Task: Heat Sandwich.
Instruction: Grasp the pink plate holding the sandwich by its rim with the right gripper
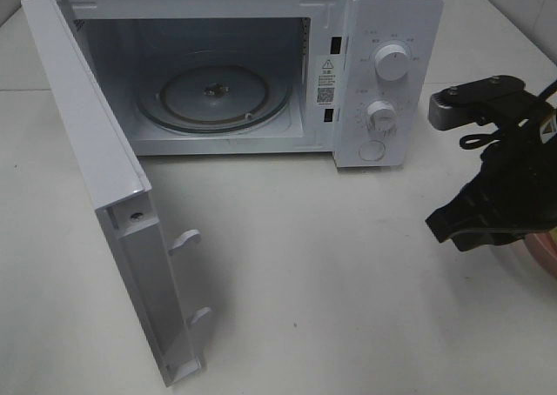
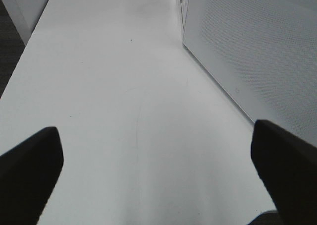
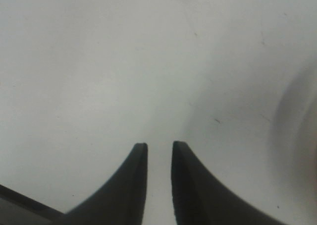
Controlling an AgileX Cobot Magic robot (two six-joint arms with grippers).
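Step in hand, as a judgement: fetching the food, nothing loaded yet. White countertop microwave (image 1: 409, 12) sat at upper centre of the exterior view. Its white hinged door (image 1: 87, 134) was swung wide to the lower left. Round clear glass turntable (image 1: 213, 95) inside was bare.

The sandwich was not visible in any view. Only a sliver of the round pink plate (image 1: 541, 257) showed at the right edge, under the right arm. The sandwich was likely on it but hidden or out of frame, can't confirm.

Black right gripper (image 1: 442, 225) hung at mid right, just beside that plate sliver. In the wrist view its jaws were narrowly apart with nothing between them, only bare white table (image 1: 348, 282) below. Black left gripper (image 2: 156, 131) had jaws wide and empty, low over the table near the door's outer face.

Next move probably calls for the right gripper to get onto the plate or sandwich and carry it leftward into the cavity.

Two white round knobs (image 1: 391, 63) sat on the control panel. The path across the table looked free. The open door sat on the far side, so it shouldn't block a right-hand approach.
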